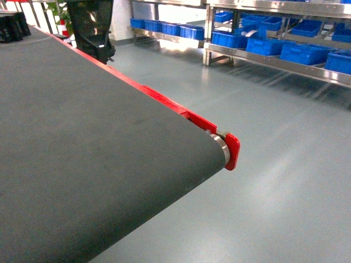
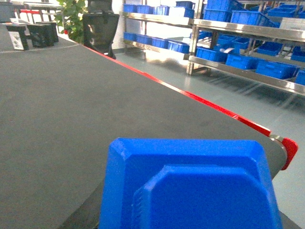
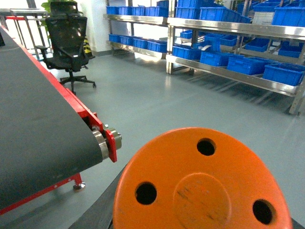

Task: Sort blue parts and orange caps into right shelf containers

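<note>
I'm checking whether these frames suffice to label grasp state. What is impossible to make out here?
- Left wrist view: the gripper itself; the blue moulded-plastic part fills the foreground and is cut by the bottom edge.
- Right wrist view: the gripper; the round orange cap with three holes hides it.
- Head view: neither arm nor either held item appears; only the dark conveyor belt.
- All views: contents of the bright blue shelf crates, too distant.

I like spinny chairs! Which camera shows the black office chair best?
The right wrist view shows the black mesh-backed office chair whole: backrest, armrests, wheeled base on the grey floor. The head view shows only its back above the conveyor's red edge. The left wrist view shows a dark, partial back behind the belt.
</note>
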`<state>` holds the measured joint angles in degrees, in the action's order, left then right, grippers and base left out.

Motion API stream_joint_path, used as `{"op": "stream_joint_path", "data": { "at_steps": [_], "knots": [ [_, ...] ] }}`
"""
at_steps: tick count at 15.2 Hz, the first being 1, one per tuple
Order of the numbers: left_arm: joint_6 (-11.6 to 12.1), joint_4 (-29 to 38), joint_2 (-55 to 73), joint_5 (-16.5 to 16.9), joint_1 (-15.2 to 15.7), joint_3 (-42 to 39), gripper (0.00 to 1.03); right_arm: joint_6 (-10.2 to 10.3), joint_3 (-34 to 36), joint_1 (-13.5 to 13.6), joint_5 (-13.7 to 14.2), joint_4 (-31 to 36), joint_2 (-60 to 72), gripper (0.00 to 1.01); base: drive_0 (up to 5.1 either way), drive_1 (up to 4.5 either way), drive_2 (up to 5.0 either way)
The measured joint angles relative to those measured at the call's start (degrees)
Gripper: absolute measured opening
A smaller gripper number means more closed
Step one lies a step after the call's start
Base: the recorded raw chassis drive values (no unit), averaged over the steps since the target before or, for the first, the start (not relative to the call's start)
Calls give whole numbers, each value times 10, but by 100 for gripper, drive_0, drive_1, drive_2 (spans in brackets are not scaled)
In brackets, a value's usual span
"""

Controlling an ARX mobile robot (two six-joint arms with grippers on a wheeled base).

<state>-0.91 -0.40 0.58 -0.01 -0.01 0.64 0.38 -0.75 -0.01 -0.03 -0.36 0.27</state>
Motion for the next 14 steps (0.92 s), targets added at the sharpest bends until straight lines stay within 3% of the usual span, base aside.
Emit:
{"op": "stream_joint_path", "data": {
  "at_steps": [14],
  "knots": [
    [0,0,0,0,0,0,41,0,0,0,0,0,0,43,-162,-162,-162]
  ]
}}
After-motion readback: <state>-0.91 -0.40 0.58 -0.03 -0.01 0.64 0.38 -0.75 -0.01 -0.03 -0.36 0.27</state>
